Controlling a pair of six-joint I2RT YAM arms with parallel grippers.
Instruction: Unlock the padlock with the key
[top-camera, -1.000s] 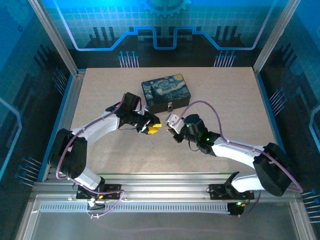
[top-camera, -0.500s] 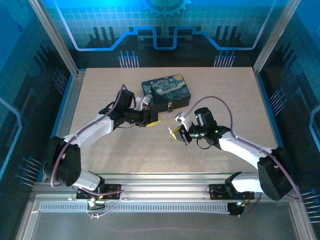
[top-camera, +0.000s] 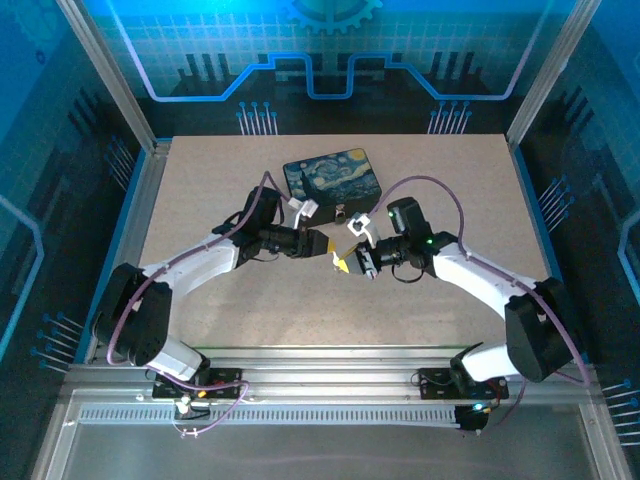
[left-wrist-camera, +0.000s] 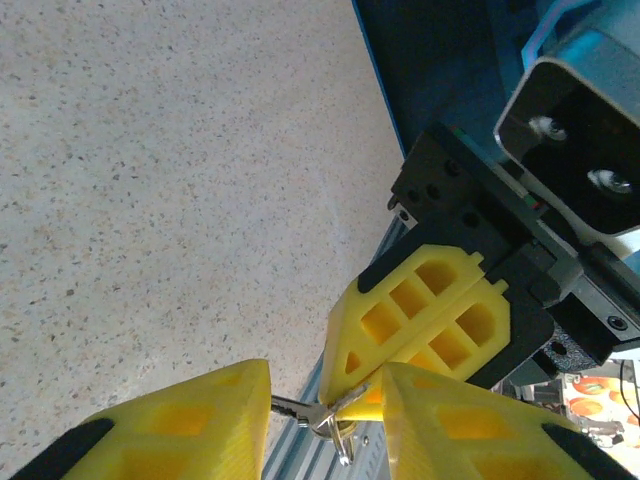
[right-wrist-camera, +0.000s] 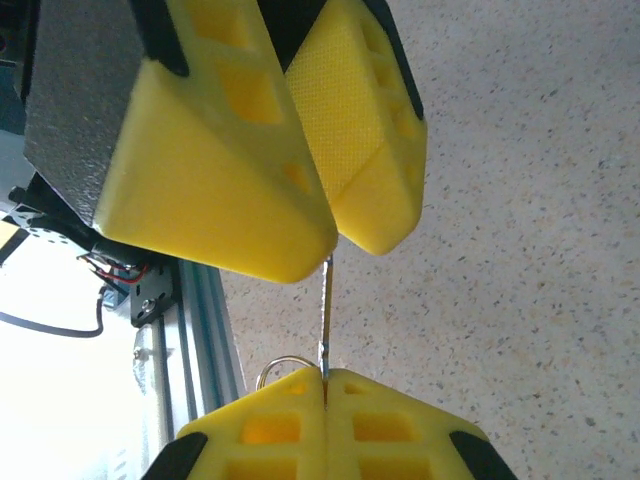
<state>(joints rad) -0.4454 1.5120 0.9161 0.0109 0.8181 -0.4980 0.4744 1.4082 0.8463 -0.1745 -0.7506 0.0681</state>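
The key (right-wrist-camera: 324, 310) is a thin grey blade with a wire ring. My right gripper (right-wrist-camera: 323, 372) is shut on its head, and the blade sticks out towards the left gripper's fingers (right-wrist-camera: 220, 170). In the left wrist view the key (left-wrist-camera: 312, 414) lies in the gap of my open left gripper (left-wrist-camera: 325, 395), its tip against one finger, with the right gripper's shut fingers (left-wrist-camera: 420, 310) just behind. From above, the left gripper (top-camera: 322, 243) and right gripper (top-camera: 348, 262) meet tip to tip in front of the box. The padlock hangs small on the front of the box.
The dark box with the swirling-night painting (top-camera: 332, 180) stands just behind the grippers, with a small pale fitting (top-camera: 343, 213) on its front wall. Speckled tabletop (top-camera: 220, 180) spreads to both sides. Aluminium rails (top-camera: 320, 365) run along the near edge.
Both grippers have moved only a little. Their tips were apart and now meet at the key.
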